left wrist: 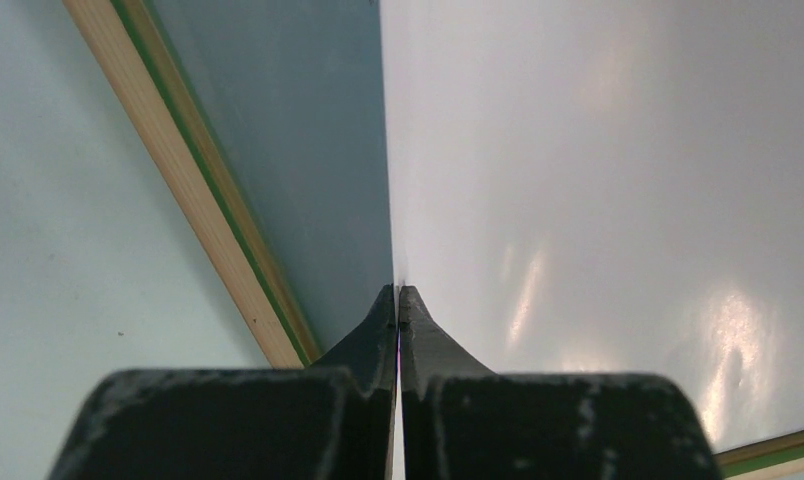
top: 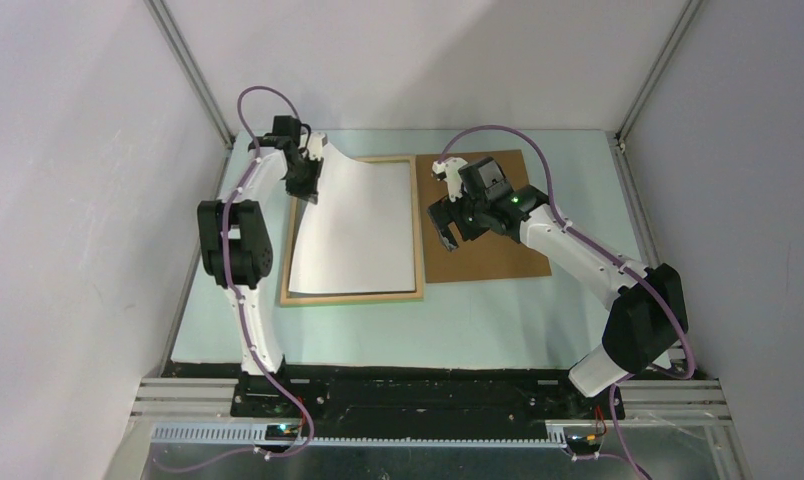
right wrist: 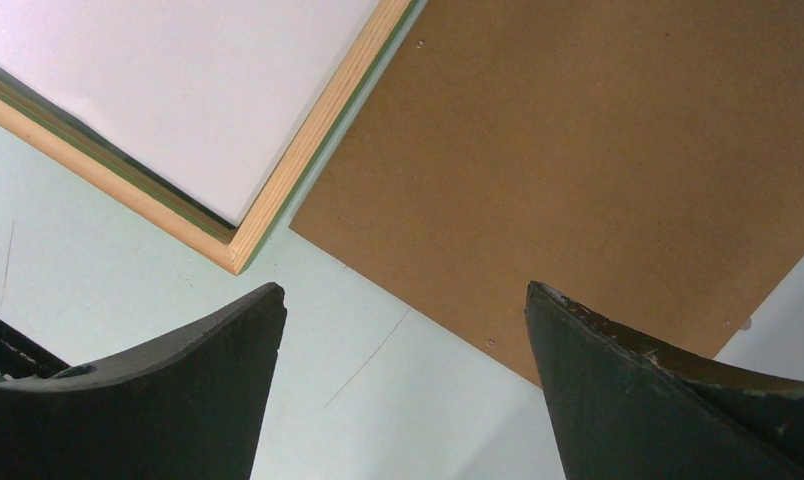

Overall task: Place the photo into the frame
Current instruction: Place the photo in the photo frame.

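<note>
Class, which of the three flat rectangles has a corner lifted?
The white photo: the left gripper, jaws shut, holds its corner raised; frame and brown board lie flat.

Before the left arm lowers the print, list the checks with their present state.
1. Left gripper shut on the thin white-backed photo: ok.
2. Photo lies white side up over the pale wooden rectangular frame: ok.
3. Photo flat in the frame: not ok, its gripped side is raised and curved.
4. Right gripper open, holding nothing: ok.
5. Flat brown backing board beside the frame, not on it: ok.
6. Photo's near edge seated: ok.
</note>
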`<state>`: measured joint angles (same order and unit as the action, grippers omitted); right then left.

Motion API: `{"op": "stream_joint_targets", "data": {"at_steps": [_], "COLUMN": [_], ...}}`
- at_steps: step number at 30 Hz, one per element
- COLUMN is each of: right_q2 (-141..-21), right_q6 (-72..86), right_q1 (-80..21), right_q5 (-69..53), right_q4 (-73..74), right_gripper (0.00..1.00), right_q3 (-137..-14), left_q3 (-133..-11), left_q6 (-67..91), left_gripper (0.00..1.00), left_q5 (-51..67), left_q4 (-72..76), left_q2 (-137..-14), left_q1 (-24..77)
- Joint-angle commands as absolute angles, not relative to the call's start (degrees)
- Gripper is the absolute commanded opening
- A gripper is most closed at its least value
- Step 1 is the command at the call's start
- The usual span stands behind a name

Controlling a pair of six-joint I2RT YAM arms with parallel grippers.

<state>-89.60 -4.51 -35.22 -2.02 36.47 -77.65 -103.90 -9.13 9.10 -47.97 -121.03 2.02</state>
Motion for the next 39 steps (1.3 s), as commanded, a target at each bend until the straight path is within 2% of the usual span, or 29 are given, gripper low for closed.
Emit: {"op": "stream_joint_targets", "data": {"at_steps": [1,21,39], "right_q2": [-89.2,-88.9,-88.9], "right_q6": [-4.8,-4.8,-4.9], "right_q1": [-35.0,-34.7,-34.8], "right_q5": [-1.7,-1.7,-1.6], "right_q4": [34.8,34.9,34.9], "right_gripper": [0.93,0.94,0.93], "right_q3": [-77.8,-77.8,-77.8], "left_q3": [-106.1,-105.5,-105.4], "left_q6": [-9.9,-8.6,-8.3], "left_gripper": [0.00,0.02,0.66], "left_q5": [8.5,4.6,0.6], "left_q4": [-47.2,-47.2,-47.2], "left_q2": [-121.7,-121.9,-121.7], "left_q1": [2.5,2.5,2.5]}}
